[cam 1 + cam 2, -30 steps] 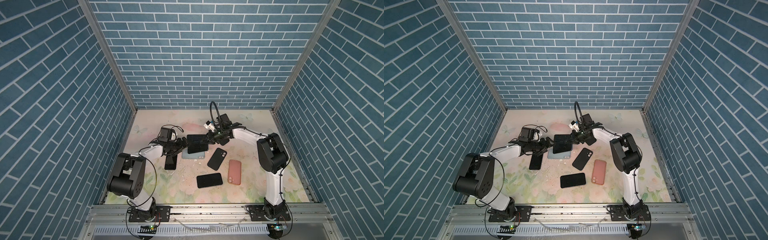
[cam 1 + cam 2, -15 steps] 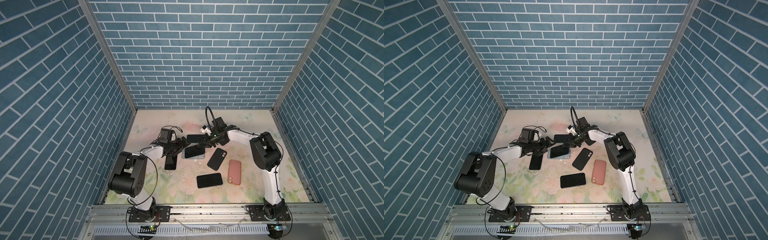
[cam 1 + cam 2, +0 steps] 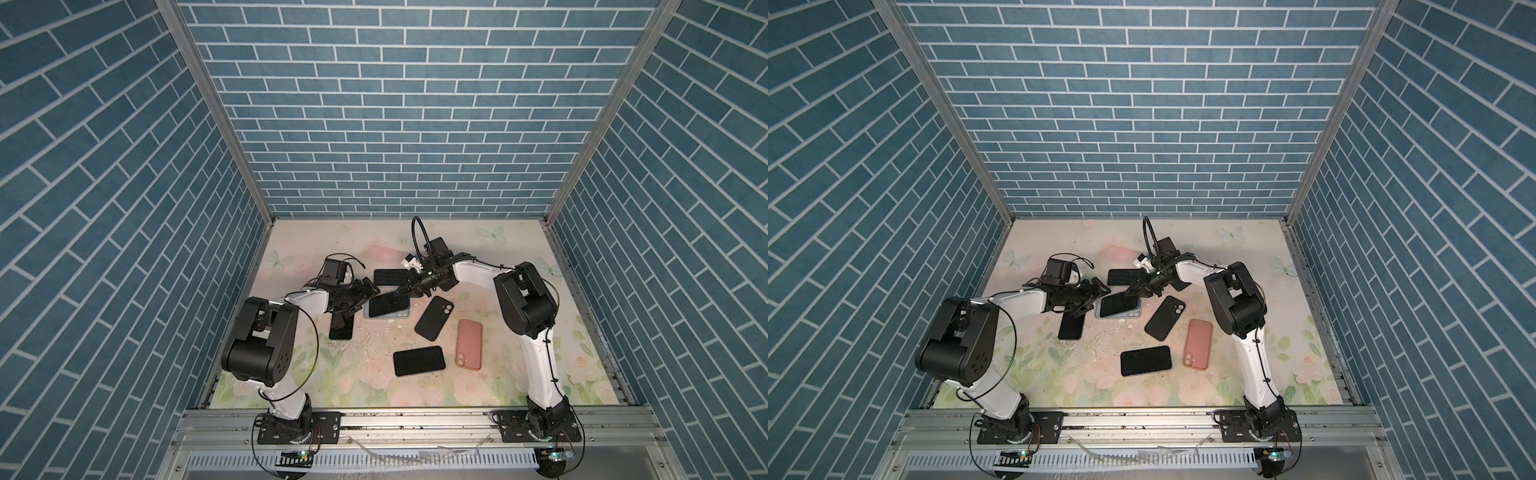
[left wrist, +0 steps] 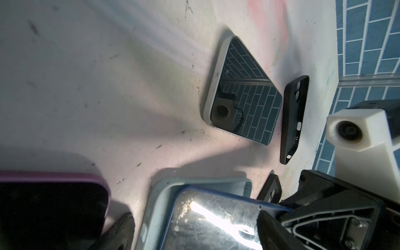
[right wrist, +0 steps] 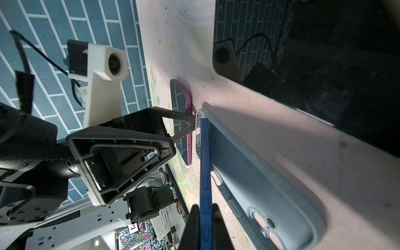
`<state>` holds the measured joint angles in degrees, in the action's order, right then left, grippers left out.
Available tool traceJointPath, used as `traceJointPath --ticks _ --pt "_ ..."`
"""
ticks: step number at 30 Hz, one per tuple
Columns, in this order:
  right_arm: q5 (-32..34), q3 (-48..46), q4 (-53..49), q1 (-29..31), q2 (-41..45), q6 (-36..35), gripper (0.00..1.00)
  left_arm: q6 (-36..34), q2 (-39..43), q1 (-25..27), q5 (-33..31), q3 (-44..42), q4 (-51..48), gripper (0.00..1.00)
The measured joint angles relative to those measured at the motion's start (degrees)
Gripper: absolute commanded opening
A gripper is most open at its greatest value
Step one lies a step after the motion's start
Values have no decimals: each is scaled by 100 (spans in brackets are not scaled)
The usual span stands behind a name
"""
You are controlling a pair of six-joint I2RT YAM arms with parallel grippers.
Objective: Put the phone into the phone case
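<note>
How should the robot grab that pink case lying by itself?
I'd pinch its two long edges near the middle, coming straight down from above. The pink case lies flat on the table, touching nothing, so only its narrow width suits the jaws. The nearer right gripper holds the blue phone.

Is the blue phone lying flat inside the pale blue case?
No: the right pincer grips the blue phone tilted above the pale blue case, only its far end meeting the case's wall.
</note>
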<state>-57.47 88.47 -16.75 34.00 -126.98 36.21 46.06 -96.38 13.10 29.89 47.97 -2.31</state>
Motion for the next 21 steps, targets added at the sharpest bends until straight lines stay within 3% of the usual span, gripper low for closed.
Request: traceJointPath --ticks 21 --pt "-96 -166 505 -26 -179 103 0 367 -81 22 94 -11 273 90"
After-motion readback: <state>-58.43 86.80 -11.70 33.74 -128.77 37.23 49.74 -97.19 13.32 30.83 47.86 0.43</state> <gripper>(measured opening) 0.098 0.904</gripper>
